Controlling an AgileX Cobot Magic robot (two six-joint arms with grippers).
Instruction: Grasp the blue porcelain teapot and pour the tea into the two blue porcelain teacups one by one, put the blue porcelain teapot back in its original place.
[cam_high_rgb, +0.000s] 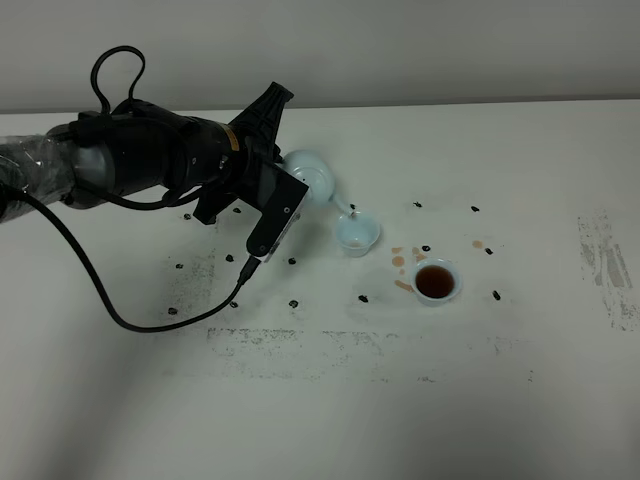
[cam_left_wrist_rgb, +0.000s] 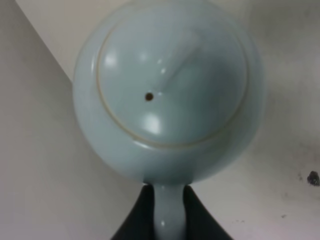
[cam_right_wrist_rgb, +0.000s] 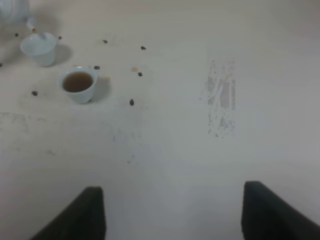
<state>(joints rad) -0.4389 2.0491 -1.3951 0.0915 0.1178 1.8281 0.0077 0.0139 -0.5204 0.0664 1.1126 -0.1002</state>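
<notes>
My left gripper (cam_high_rgb: 286, 172) is shut on the loop handle of the blue porcelain teapot (cam_high_rgb: 310, 170) and holds it tilted, with the spout just above the rim of the nearer teacup (cam_high_rgb: 356, 233), whose inside looks pale. The left wrist view shows the teapot's lid (cam_left_wrist_rgb: 170, 80) from above and the handle between my black fingers (cam_left_wrist_rgb: 135, 222). The other teacup (cam_high_rgb: 436, 282) stands to the right, filled with brown tea. The right wrist view shows both teacups, one pale (cam_right_wrist_rgb: 40, 48) inside and one filled (cam_right_wrist_rgb: 78, 85). My right gripper (cam_right_wrist_rgb: 172, 215) is open and empty, far from them.
Brown tea stains (cam_high_rgb: 401, 262) lie between the cups. Small black marks dot the white table (cam_high_rgb: 320, 400). The left arm's black cable (cam_high_rgb: 100, 295) loops across the table at the left. A worn grey patch (cam_high_rgb: 605, 265) is at the right.
</notes>
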